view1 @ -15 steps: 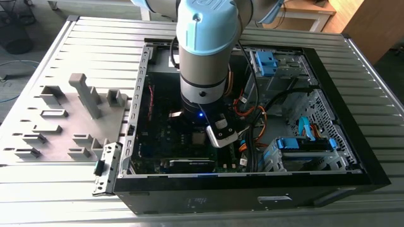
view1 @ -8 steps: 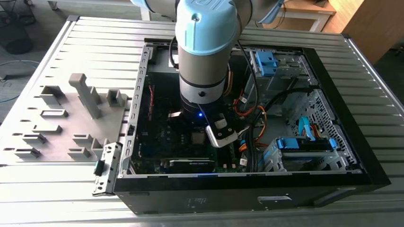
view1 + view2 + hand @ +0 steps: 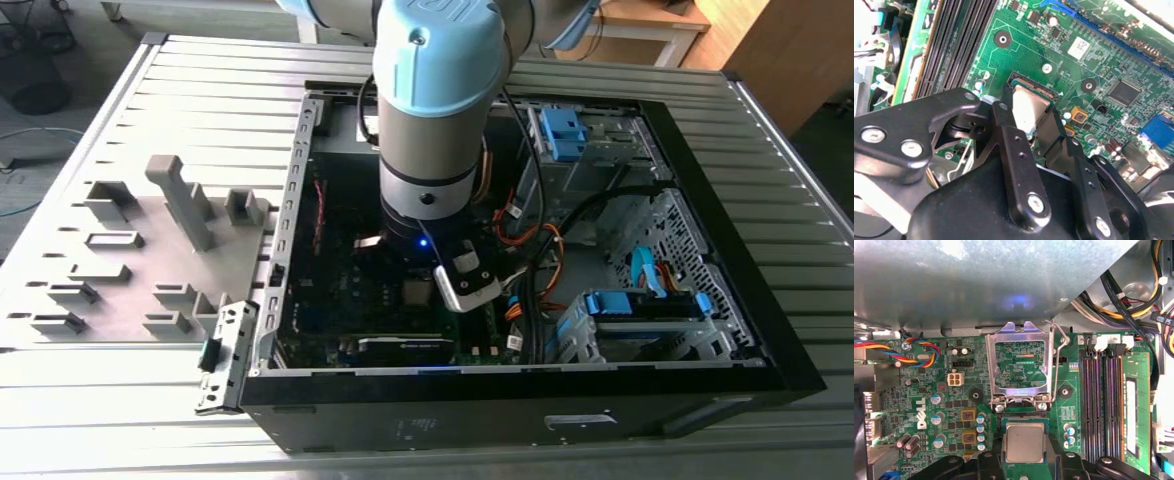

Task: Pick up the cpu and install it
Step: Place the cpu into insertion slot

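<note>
Cpu [image 3: 1029,106] clamped in my gripper [image 3: 1030,125], at the socket
Exterior view: my arm [image 3: 427,120] reaches into the computer case [image 3: 400,430]. Second wrist view: fingers [image 3: 1006,130] pinch its edges, keeping it level. First wrist view: socket frame [image 3: 1019,365] stands hinged up for access.

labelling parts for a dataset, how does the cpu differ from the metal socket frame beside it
The cpu is a solid silvery square; the socket frame is hollow, with green board showing through it. The cpu is clamped in the gripper; the socket frame stands swung open, clear of the gripper. The socket frame looks the larger. Both are silvery-grey metal.
</note>
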Motion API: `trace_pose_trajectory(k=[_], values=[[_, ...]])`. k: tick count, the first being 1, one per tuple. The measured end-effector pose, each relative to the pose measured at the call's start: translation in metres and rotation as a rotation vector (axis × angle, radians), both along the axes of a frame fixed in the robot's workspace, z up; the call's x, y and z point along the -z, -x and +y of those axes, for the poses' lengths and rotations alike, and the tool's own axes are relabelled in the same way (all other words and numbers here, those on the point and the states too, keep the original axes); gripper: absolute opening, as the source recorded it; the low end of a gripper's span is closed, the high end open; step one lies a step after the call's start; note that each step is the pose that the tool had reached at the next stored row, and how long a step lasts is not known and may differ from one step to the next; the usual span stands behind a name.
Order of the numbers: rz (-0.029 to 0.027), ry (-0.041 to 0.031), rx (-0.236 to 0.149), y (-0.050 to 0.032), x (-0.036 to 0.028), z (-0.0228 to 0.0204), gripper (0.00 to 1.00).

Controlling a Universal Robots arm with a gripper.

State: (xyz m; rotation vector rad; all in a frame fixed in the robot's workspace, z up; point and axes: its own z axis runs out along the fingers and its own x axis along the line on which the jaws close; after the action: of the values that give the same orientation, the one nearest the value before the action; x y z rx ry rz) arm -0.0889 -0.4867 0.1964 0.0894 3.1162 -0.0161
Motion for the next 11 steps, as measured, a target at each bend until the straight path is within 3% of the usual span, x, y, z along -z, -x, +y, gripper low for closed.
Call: trace_pose_trajectory(k=[5,11], values=[[0.0003,0.0,-0.022,0.0,0.0001,0.0,0.44],[0.0005,0.0,-0.022,0.0016,0.0004,0.0,0.44]])
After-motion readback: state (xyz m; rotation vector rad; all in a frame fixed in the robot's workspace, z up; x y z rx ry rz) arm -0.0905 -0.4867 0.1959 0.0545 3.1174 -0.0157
